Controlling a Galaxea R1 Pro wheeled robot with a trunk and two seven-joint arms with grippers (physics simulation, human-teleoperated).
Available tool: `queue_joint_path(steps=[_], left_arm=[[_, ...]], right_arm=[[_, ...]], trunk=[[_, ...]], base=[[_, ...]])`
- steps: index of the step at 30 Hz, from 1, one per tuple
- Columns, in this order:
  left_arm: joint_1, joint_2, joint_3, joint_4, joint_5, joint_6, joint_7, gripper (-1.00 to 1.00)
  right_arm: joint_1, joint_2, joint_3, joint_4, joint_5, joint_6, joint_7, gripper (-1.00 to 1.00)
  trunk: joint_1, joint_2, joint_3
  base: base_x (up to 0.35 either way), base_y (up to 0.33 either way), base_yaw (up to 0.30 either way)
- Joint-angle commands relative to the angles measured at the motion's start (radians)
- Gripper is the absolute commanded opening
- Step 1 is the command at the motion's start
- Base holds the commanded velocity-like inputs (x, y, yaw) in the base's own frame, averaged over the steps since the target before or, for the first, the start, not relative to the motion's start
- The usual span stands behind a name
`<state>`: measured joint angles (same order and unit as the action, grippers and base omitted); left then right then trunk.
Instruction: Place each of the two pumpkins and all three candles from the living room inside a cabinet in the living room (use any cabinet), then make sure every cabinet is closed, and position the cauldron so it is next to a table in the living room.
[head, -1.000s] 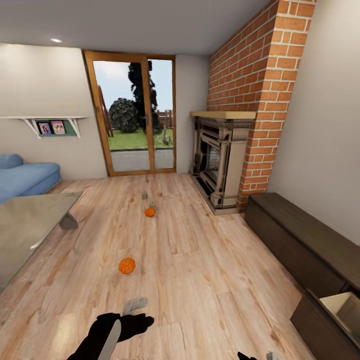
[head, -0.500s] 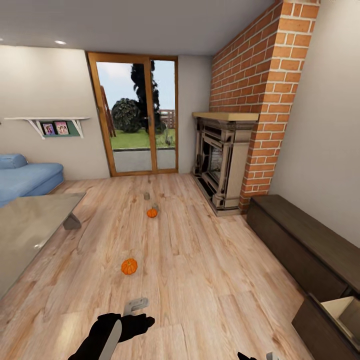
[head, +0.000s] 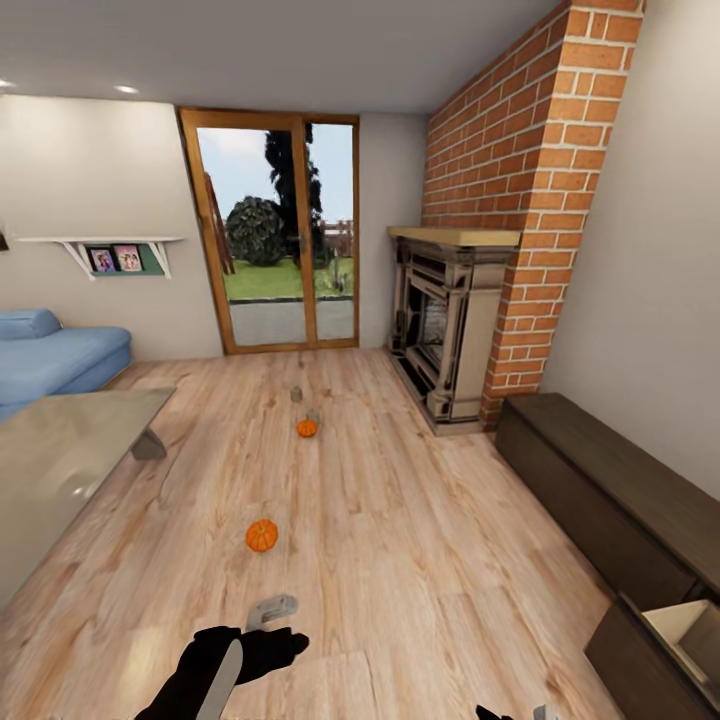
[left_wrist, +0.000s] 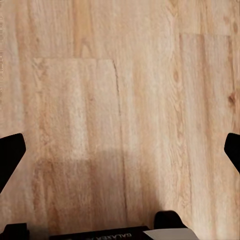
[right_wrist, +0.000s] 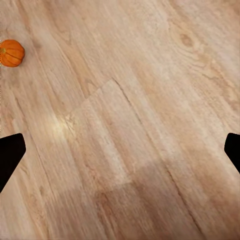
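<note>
Wooden living-room floor (head: 400, 520) slides slightly in view as the robot's camera shifts; two pumpkins (head: 262, 535) lie mid-floor, uncollected; left gripper (left_wrist: 120, 150) and right gripper (right_wrist: 120, 150) spread wide, empty

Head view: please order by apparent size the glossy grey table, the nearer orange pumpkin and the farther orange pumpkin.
1. Glossy grey table.
2. Nearer orange pumpkin.
3. Farther orange pumpkin; it looks smaller, but distance may explain this.
</note>
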<state>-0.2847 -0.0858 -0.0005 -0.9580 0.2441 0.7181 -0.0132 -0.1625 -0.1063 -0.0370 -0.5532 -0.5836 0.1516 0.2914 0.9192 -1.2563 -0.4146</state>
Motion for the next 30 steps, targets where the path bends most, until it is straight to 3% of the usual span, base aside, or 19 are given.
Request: queue_joint_path(steps=[1, 11, 22, 30], left_arm=[[-0.001, 0.0, 0.0, -0.001, 0.0, 0.004, -0.001, 1.0], [-0.001, 0.001, 0.002, -0.001, 0.0, 0.004, -0.001, 1.0], [-0.001, 0.004, 0.004, -0.001, -0.001, 0.004, -0.002, 1.0], [-0.001, 0.009, 0.01, 0.006, -0.001, -0.001, -0.005, 1.0]], right_arm=[[0.0, 0.0, -0.004, -0.001, -0.009, 0.009, 0.003, 1.0], [0.0, 0.0, -0.003, -0.002, -0.008, 0.009, -0.003, 1.0], [0.0, 0.002, -0.003, -0.002, -0.007, 0.008, -0.004, 1.0], [0.0, 0.001, -0.002, -0.004, -0.008, 0.007, -0.004, 1.0]], trunk=[[-0.004, 0.007, 0.002], [-0.042, 0.077, 0.033], [-0.042, 0.077, 0.033], [-0.042, 0.077, 0.033]], base=[[0.0, 0.0, 0.218], [0.0, 0.0, 0.276], [0.006, 0.0, 0.29], [0.263, 0.0, 0.253]])
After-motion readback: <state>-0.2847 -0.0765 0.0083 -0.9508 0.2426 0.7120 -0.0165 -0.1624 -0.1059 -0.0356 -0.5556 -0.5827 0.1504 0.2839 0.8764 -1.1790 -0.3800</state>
